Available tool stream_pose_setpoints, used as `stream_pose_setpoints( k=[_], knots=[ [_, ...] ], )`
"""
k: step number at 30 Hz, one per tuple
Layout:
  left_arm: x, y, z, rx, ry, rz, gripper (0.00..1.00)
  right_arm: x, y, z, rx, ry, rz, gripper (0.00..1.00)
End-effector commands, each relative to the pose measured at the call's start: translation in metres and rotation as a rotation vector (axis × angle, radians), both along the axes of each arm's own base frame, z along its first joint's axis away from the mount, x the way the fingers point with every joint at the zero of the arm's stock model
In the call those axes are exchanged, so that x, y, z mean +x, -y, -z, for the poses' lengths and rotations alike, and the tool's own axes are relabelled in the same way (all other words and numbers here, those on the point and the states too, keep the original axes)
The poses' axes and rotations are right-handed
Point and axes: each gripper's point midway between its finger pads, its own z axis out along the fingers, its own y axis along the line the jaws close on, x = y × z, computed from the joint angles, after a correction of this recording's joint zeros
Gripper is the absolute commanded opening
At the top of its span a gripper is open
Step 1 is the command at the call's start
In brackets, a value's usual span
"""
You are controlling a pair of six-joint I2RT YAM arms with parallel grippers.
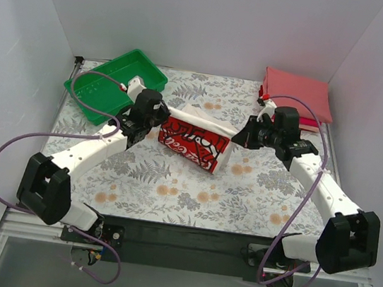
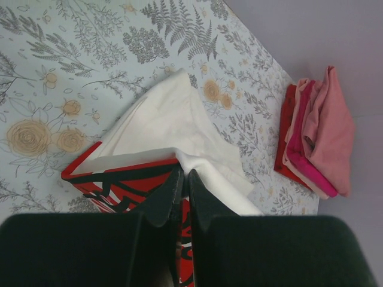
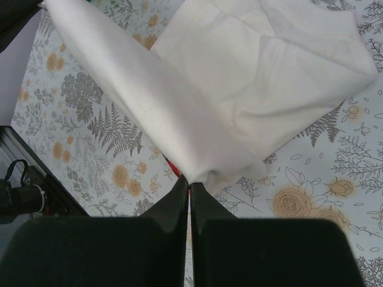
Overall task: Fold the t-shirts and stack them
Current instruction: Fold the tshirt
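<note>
The white t-shirt with the red Coca-Cola print (image 1: 193,142) is held up between both grippers above the middle of the table, its print hanging toward the front. My left gripper (image 1: 160,119) is shut on its left edge, where red print and white cloth (image 2: 173,128) meet my fingertips. My right gripper (image 1: 244,133) is shut on its right edge; white cloth (image 3: 197,101) bunches at my fingertips. A stack of folded t-shirts (image 1: 297,94), salmon-pink on top, lies at the back right; it also shows in the left wrist view (image 2: 317,140).
A green plastic tray (image 1: 118,83) stands at the back left. The table has a floral cover (image 1: 191,193). White walls close in the left, back and right sides. A black rail (image 1: 179,234) runs along the front edge.
</note>
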Motion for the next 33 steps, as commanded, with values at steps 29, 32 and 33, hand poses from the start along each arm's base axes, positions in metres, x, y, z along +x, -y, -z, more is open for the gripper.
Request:
stream_pose_setpoints(
  k=[29,32,33],
  knots=[
    [0.166,0.037,0.07,0.02,0.001,0.092,0.55,0.158,0.028,0.06,0.147,-0.103,0.052,0.46],
    [0.167,0.044,0.06,0.027,0.02,0.153,0.73,0.157,0.023,0.045,0.171,-0.082,0.03,0.85],
    [0.164,0.045,0.059,0.027,0.02,0.164,0.74,0.154,0.023,0.042,0.166,-0.075,0.03,0.98]
  ],
)
